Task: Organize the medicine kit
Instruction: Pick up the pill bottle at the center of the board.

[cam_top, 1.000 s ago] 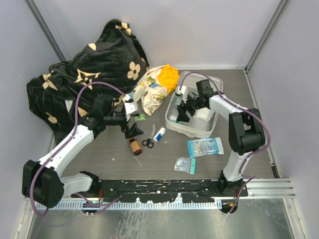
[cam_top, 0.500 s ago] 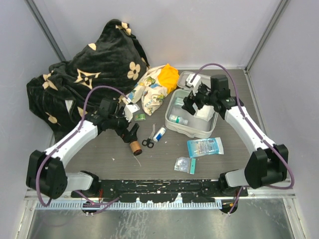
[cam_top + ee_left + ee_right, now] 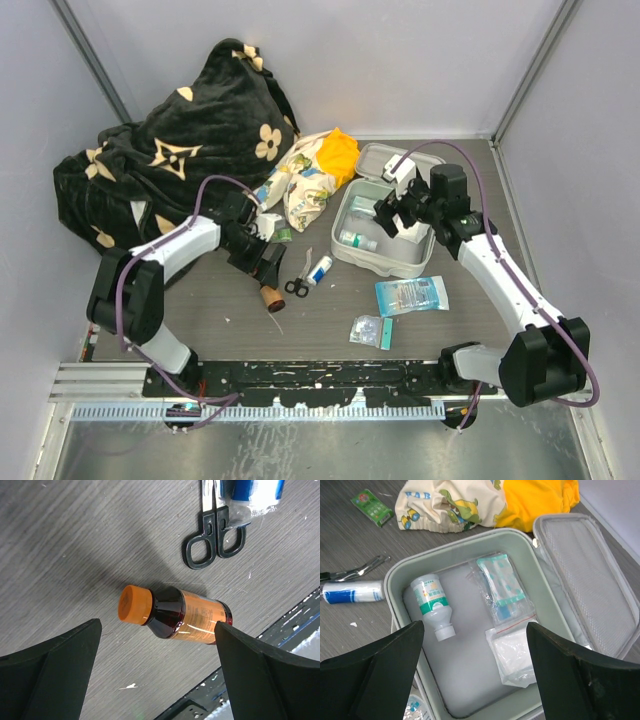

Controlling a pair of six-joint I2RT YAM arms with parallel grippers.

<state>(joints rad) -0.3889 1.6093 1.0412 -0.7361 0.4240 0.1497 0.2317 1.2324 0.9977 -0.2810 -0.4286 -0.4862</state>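
The medicine kit (image 3: 390,262) is lying open on the tabletop (image 3: 330,320), toward the right. The right jaws are hanging wide above it, holding nothing. Inside, a white bottle (image 3: 434,605) is lying beside some packets (image 3: 502,587). The left jaws are hanging wide over a brown bottle (image 3: 175,617) lying near the scissors (image 3: 212,542).

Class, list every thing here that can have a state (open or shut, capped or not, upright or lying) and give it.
Pale grey zip-up medicine kit: open, lid folded back.
White plastic bottle with green label: capped, lying inside the kit.
Brown glass bottle with orange cap: capped, lying on its side.
Black-handled scissors: closed, lying flat.
Left end effector: open, empty, over the brown bottle.
Right end effector: open, empty, above the kit.
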